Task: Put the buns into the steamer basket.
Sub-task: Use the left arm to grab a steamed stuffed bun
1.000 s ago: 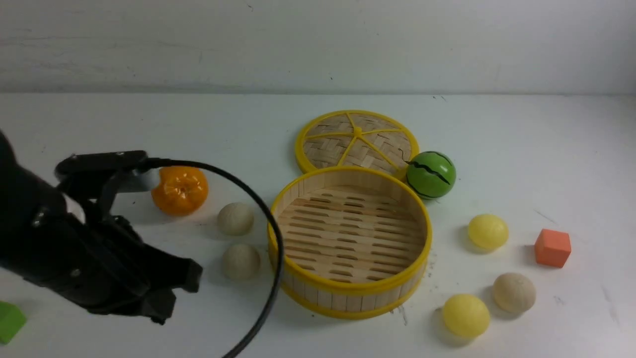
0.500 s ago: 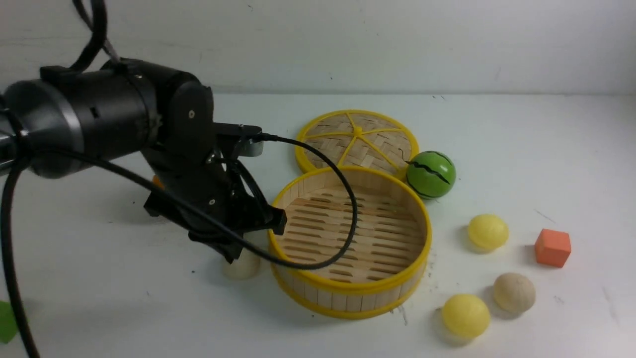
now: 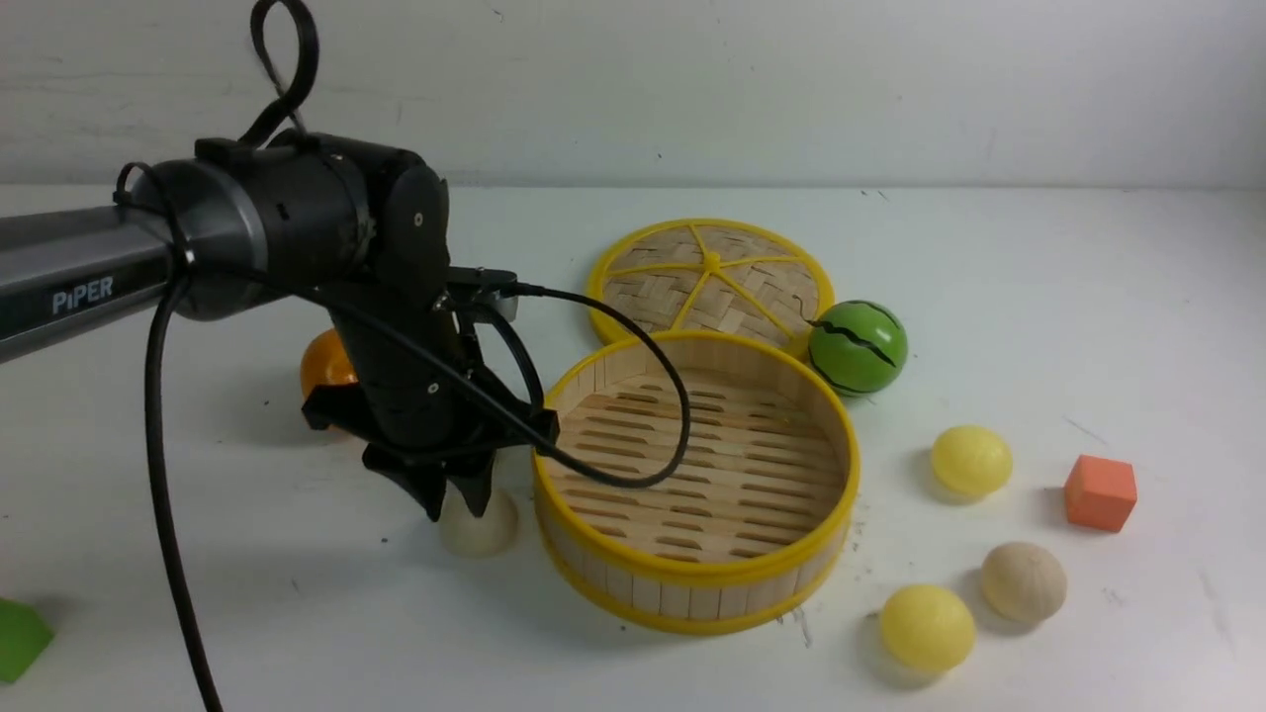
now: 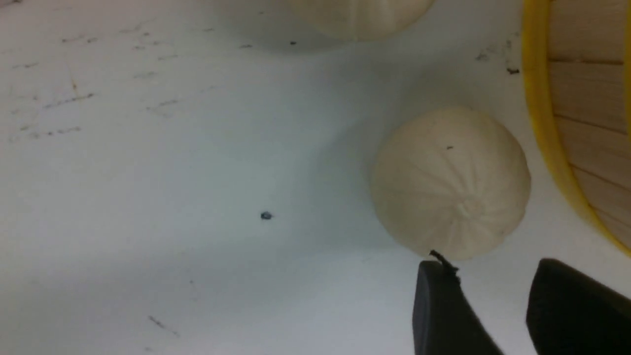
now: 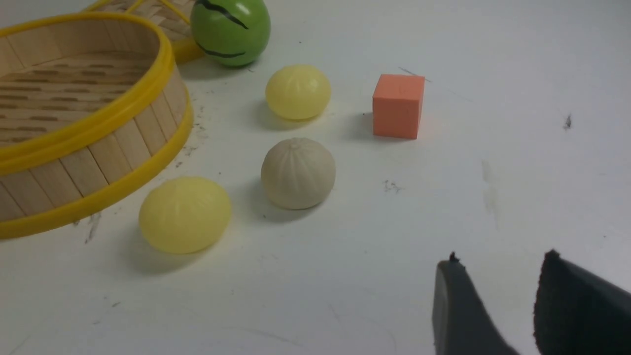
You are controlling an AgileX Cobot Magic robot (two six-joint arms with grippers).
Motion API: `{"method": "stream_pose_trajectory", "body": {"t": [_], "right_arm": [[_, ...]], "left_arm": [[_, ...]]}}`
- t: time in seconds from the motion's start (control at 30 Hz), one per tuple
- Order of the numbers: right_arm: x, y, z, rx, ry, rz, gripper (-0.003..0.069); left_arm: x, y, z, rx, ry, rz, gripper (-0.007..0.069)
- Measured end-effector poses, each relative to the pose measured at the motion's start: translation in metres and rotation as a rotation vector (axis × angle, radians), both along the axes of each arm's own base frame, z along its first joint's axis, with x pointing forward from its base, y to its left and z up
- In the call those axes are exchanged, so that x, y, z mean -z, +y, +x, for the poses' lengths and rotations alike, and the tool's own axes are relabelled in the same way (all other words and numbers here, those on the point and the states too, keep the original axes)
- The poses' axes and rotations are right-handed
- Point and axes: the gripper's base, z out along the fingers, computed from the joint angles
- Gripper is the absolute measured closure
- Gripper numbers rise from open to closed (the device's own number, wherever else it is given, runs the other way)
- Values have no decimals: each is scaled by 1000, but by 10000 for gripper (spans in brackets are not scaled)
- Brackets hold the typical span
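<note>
Hanging over the table (image 3: pixel 1039 277) just left of the steamer basket (image 3: pixel 692 593), the left gripper (image 3: pixel 455 509) is pointing straight down, its tips sitting just above the first cream bun (image 3: pixel 492 534), which is lying right beside the basket's wall. In the left wrist view its two dark fingers (image 4: pixel 438 315) are standing a narrow gap apart, narrower than the bun, and are gripping nothing. One fingertip is sitting right at the bun's edge, though I cannot tell whether it is touching. A second cream bun (image 4: pixel 360 17) is peeking in at the edge of that view, while in the front view the arm is hiding it.

The right gripper (image 5: pixel 500 266) is showing only in its own wrist view, low over bare table, its fingers parted by a similar narrow gap and holding nothing.

To the right of the basket three more buns are lying on the table. The far yellow bun (image 3: pixel 971 460) is sitting near an orange cube (image 3: pixel 1100 492), and the near yellow bun (image 3: pixel 927 627) is lying close to the basket's front wall with the third cream bun (image 3: pixel 1024 581) just beside it. All five buns are resting outside the basket.

The flat woven lid (image 3: pixel 710 277) is lying just behind the basket, and a green striped ball (image 3: pixel 858 347) is sitting right beside both rims. An orange (image 3: pixel 324 366) is showing half hidden behind the left arm, and a green block (image 3: pixel 18 641) is poking in at the near left corner
</note>
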Motion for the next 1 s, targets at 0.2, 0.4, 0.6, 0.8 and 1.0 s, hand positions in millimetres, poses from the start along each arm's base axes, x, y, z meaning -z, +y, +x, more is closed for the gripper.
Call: {"method": "stream_pose_trajectory", "body": {"t": [0.2, 0.4, 0.6, 0.8, 1.0], "right_arm": [[0, 0, 0, 0, 0, 0, 419], [0, 0, 0, 0, 0, 0, 419], [0, 0, 0, 0, 0, 0, 419], [0, 0, 0, 0, 0, 0, 419], [0, 0, 0, 0, 0, 0, 419]], "left_arm": [[5, -4, 4, 24, -16, -25, 365], [11, -3, 8, 35, -34, -2, 365], [18, -3, 13, 42, -59, 12, 365], [22, -4, 14, 42, -54, 14, 414], [22, -4, 14, 42, -55, 14, 578]]}}
